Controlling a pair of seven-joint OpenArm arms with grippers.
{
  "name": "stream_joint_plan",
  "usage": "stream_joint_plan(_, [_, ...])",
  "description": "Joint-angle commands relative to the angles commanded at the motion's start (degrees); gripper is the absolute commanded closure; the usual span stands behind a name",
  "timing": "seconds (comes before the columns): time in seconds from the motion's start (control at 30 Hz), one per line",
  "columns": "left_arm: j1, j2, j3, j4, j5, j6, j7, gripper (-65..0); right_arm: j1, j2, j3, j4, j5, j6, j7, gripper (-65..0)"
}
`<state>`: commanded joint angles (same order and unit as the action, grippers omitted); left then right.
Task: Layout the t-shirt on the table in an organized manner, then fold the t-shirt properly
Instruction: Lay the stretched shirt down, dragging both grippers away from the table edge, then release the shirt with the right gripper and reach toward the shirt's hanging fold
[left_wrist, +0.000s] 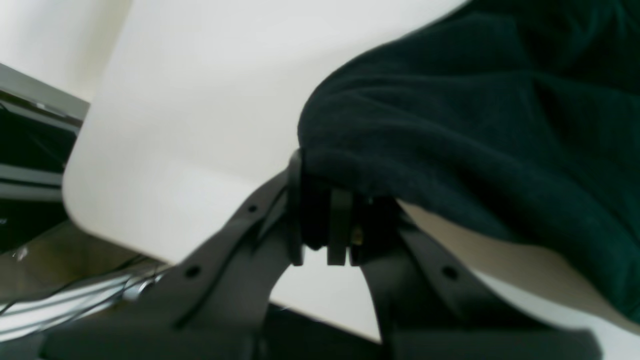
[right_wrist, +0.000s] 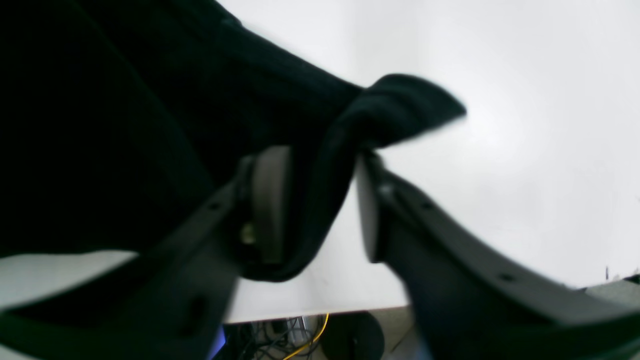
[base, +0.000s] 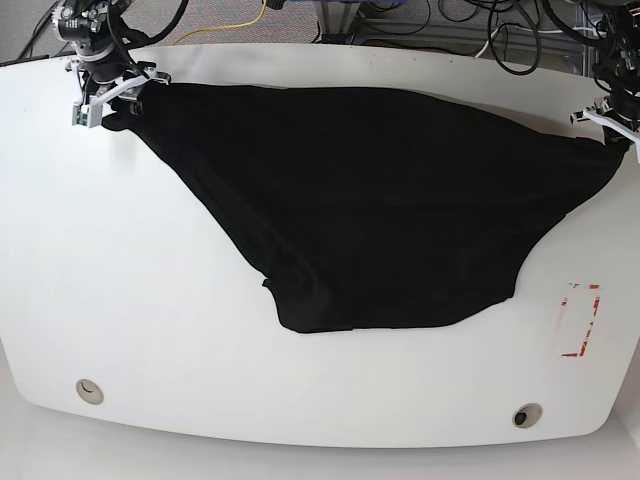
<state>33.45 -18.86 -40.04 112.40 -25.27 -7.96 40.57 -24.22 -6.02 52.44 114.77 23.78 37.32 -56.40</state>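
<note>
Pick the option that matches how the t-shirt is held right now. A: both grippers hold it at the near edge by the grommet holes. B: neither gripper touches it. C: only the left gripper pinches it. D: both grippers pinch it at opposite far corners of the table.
C: the right gripper is open and only the left gripper clamps an end of the t-shirt, stretched along the far side of the table.

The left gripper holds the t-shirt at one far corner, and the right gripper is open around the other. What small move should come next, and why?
Probably close the right gripper on the t-shirt. Only the left gripper pinches the t-shirt, and it hangs in a slack triangle on the table.
</note>
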Motion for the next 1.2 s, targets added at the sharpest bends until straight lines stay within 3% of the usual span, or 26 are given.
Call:
stream_joint_plan(0.07, [0.79, 0.00, 0.00, 0.00, 0.00, 0.00, 0.00, 0.0, -0.53, 0.00, -0.09, 0.00, 0.00, 0.00, 0.00, -53.1])
stream_joint_plan(0.13, [1.32, 0.00, 0.00, 0.00, 0.00, 0.00, 0.00, 0.0, -0.79, 0.00, -0.09, 0.00, 0.00, 0.00, 0.00, -61.4])
stream_joint_plan(0.2, [1.41, 0.00, -0.09, 0.00, 0.00, 0.00, 0.00, 0.0, -0.88, 0.00, -0.09, 0.00, 0.00, 0.00, 0.00, -65.0])
stream_joint_plan(0.37, [2.11, 0.00, -0.18, 0.00, 0.00, 0.00, 0.00, 0.0, -0.35, 0.44, -0.09, 0.00, 0.00, 0.00, 0.09, -65.0])
stream_joint_plan(0.63, [2.11, 0.18, -0.18, 0.09, 0.00, 0.00, 0.00, 0.0, 5.80, 4.48, -0.26, 0.00, 0.00, -0.09, 0.00, -65.0])
stream_joint_plan(0.8, [2.11, 0.18, -0.18, 0.09, 0.00, 0.00, 0.00, 0.0, 6.68, 6.51, -0.44, 0.00, 0.00, -2.46, 0.00, -65.0])
stream_joint_plan(0.9, [2.20, 0.09, -0.35, 0.18, 0.00, 0.00, 0.00, 0.0, 6.77, 7.91, -0.62, 0.00, 0.09, -2.81, 0.00, -65.0])
stream_joint_plan(1.2, [2.20, 0.26, -2.64, 0.35, -0.09, 0.00, 2.55, 0.0, 13.63, 11.69, -9.05, -3.43, 0.44, -2.73, 0.00, -65.0])
